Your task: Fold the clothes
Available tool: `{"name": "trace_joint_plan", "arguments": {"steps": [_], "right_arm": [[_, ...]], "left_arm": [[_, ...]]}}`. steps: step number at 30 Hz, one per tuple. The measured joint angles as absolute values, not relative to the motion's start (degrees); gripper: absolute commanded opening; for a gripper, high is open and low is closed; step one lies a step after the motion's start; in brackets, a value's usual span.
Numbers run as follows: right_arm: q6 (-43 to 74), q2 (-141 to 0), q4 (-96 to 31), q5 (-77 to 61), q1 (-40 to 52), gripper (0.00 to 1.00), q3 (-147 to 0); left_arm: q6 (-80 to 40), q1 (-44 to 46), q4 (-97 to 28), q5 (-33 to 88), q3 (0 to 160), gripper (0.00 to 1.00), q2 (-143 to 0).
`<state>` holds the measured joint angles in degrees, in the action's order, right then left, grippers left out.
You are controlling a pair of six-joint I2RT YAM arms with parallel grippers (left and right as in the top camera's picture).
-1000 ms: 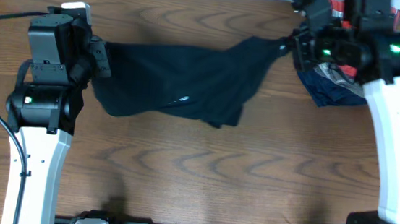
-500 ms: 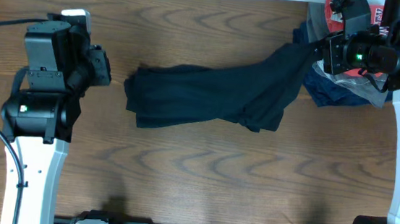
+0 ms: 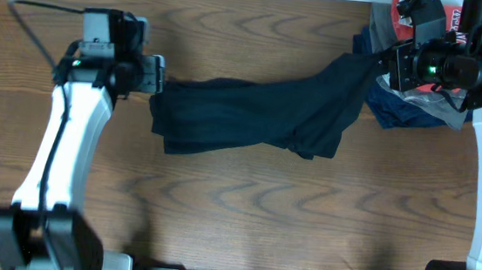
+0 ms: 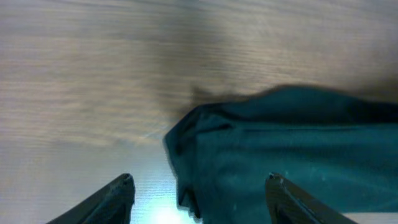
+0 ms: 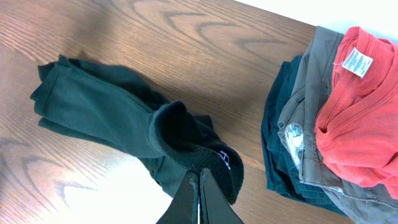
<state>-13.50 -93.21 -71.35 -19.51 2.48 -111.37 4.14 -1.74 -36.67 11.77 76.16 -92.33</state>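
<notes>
Brown wood-grain table (image 3: 233,230) fills the overhead view, and the black garment (image 3: 251,118) stretches across its upper middle as a crumpled, partly doubled band. At the garment's right end the right gripper (image 5: 200,173) has its two fingers pressed together on a thick rolled fold of the cloth. That fold stands up off the wood around the fingertips, and a small pale mark shows on the fabric just beside them. From the pinch the cloth slopes down to the garment's left as a long bunched strip, with only its far part lying on the table. At the garment's left end the left gripper (image 4: 200,182) stands with its fingers wide apart. The rumpled edge of the cloth sits ahead of the two tips and between them, and neither tip visibly touches it. Past the garment's right end sits a pile of other clothes, with a red shirt (image 5: 354,118) bearing a white tag (image 5: 353,61) on top. A grey-brown garment (image 5: 314,106) lies under the shirt, and a navy garment (image 5: 280,124) lies lowest, on the side nearest the black one. In the right wrist view a strip of bare wood separates the held fold from that pile.
</notes>
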Motion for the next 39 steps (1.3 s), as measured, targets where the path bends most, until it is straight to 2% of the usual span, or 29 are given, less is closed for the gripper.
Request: {"name": "trace_joint_plan", "arguments": {"steps": [4,14,20,25,34,36,39], "right_arm": [[-13.5,-93.25,-71.37,-19.49,2.48,0.01,-111.15],[-13.5,-93.36,-71.37,-19.49,2.48,0.01,-111.15],[-13.5,-93.56,-71.37,-19.49,2.48,0.01,-111.15],[-13.5,-94.48,-71.35,-19.49,2.48,0.01,-111.15],[-13.5,-94.87,-71.35,-19.49,2.48,0.01,-111.15],[-13.5,-94.87,-71.37,-19.49,2.48,0.01,-111.15],[-13.5,-94.87,-71.37,-19.49,2.48,0.01,-111.15]], "left_arm": [[8.16,-1.72,-33.06,16.38,76.16,0.85,-98.26],[15.66,-1.74,-27.75,19.81,76.16,0.86,-109.38],[16.84,-1.74,-25.96,20.27,76.16,0.86,-111.44],[16.99,-1.74,-25.82,20.49,76.16,0.79,-111.44],[17.45,-1.74,-25.89,20.64,76.16,0.77,-113.69],[17.39,-1.74,-25.96,20.64,76.16,0.69,-114.54],[17.98,-1.74,-26.13,20.67,76.16,0.49,-115.09]]}}
